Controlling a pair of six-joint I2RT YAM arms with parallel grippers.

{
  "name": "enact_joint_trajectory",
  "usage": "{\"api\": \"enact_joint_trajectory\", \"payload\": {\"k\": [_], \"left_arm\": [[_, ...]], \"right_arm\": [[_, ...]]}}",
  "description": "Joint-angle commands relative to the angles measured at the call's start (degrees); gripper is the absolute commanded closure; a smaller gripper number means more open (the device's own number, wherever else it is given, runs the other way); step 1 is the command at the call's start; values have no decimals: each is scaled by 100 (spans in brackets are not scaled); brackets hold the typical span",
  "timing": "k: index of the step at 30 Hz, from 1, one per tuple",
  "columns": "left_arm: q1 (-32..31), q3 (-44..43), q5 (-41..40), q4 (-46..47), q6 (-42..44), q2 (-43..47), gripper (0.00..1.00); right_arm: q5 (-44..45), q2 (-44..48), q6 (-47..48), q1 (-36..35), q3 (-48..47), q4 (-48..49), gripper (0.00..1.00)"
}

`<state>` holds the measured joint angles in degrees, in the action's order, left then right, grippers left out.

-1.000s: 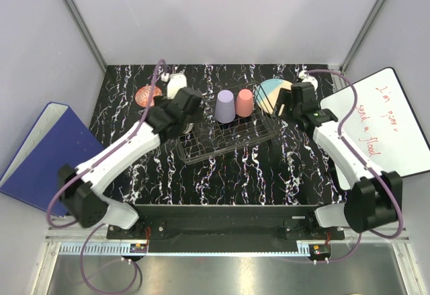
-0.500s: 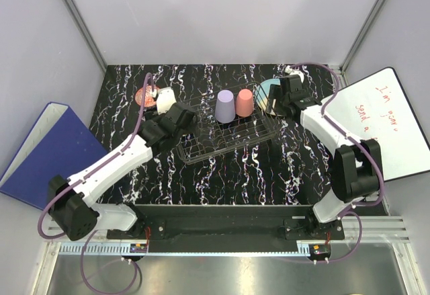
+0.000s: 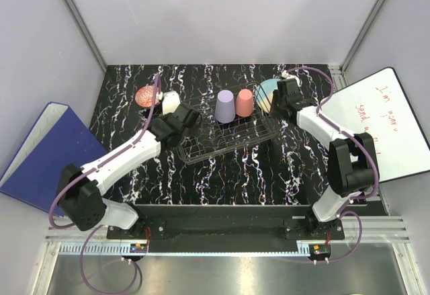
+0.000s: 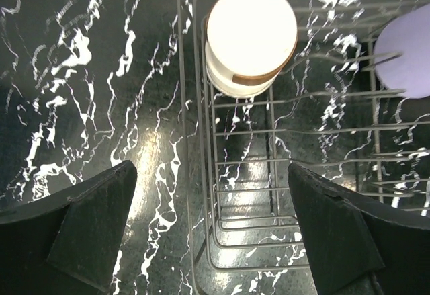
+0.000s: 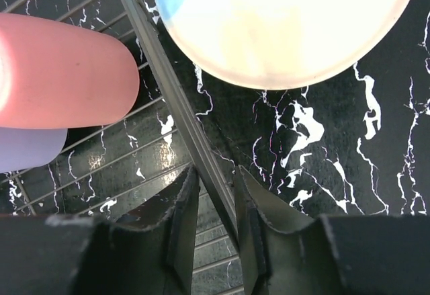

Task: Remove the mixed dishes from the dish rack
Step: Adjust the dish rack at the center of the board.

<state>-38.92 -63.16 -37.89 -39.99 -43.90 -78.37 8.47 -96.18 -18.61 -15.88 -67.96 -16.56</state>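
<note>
While the whiteboard (image 3: 383, 120) reads "send a flood", right jaws pinch the dish rack (image 5: 166, 83); left jaws gape.

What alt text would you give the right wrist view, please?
The right gripper closely straddles the rack's rim wire over a black marbled table. A salmon cup and a lavender cup sit in the rack at left; a cream-and-blue plate fills the top.

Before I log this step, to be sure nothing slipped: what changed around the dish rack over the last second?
The right gripper moved in to the right rim of the dark wire dish rack and closed around the wire. The open left gripper moved down beside the rack's left end. The lavender cup, salmon-pink cup and round blue-and-cream plate stayed put.
</note>
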Motion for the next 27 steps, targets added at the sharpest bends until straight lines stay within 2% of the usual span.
{"api": "enact_joint_trajectory", "payload": {"k": [1,3,6,7,15,22,23,25,26,27], "left_arm": [[112,40,334,281,-215,-222,1],[139,75,405,272,-259,-337,1],[218,110,431,272,-312,-416,1],[253,119,431,272,-303,-442,1],[551,-100,625,246,13,-864,2],[561,-302,642,220,66,-733,1],[561,-320,651,202,83,-706,1],[552,-355,643,149,83,-567,1],[552,-364,634,140,92,-496,1],[552,-364,616,140,118,-426,1]], "right_arm": [[-117,328,-134,-38,187,267,68],[-109,354,-134,-38,274,293,73],[-144,398,-151,-38,398,337,96],[-135,407,-152,-47,424,337,100],[-240,741,-336,-38,837,399,100],[-170,952,-204,-38,943,425,100],[-179,935,-204,-38,899,416,98],[-249,838,-187,-38,777,373,82],[-258,812,-187,-38,741,364,70],[-258,812,-213,-47,715,364,48]]}}
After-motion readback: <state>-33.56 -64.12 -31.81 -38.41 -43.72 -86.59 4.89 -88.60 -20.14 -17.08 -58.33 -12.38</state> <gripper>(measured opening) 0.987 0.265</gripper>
